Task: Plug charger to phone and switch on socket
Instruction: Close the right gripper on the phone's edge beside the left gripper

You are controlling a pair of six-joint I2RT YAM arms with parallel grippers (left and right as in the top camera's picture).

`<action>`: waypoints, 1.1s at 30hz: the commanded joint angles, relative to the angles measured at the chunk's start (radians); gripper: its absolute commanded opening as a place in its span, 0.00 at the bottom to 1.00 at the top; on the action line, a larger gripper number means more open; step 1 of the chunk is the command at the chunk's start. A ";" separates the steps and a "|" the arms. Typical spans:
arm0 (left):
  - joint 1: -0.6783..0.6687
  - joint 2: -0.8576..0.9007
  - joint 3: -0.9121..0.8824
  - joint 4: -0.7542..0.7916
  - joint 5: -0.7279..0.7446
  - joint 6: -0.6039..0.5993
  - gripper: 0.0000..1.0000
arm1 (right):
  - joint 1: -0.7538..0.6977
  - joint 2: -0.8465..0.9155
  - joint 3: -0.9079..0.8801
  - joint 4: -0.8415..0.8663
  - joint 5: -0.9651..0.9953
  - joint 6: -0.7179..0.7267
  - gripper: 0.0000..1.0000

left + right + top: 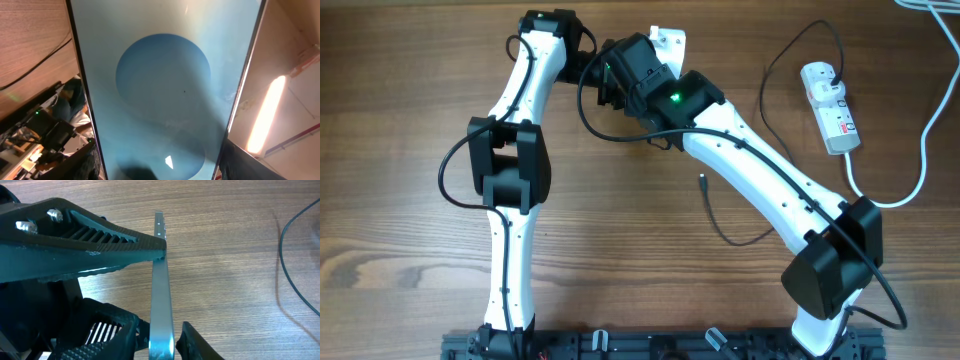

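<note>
Wooden desk point(410, 150) below, the phone point(165, 90), stiff, slick-glassed and likely fragile, hangs clamped across its width in the left tool point(162, 167); the right tool point(172, 290) flanks its thin edge, grip unclear. Side rims suit holding.

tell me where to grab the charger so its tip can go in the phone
Take the charger just behind its plug tip, from above, closing across the cable: the tip lies flat on the table, with nothing crowding it.

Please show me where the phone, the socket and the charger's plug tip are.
phone point(165, 85): left wrist view, middle of screen.
socket point(833, 112): overhead view, middle of white body.
charger point(703, 182): overhead view, its free plug tip.
</note>
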 commanded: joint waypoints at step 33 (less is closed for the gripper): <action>0.003 -0.060 -0.004 -0.001 0.053 -0.002 0.64 | 0.006 -0.028 0.023 0.020 0.000 0.010 0.15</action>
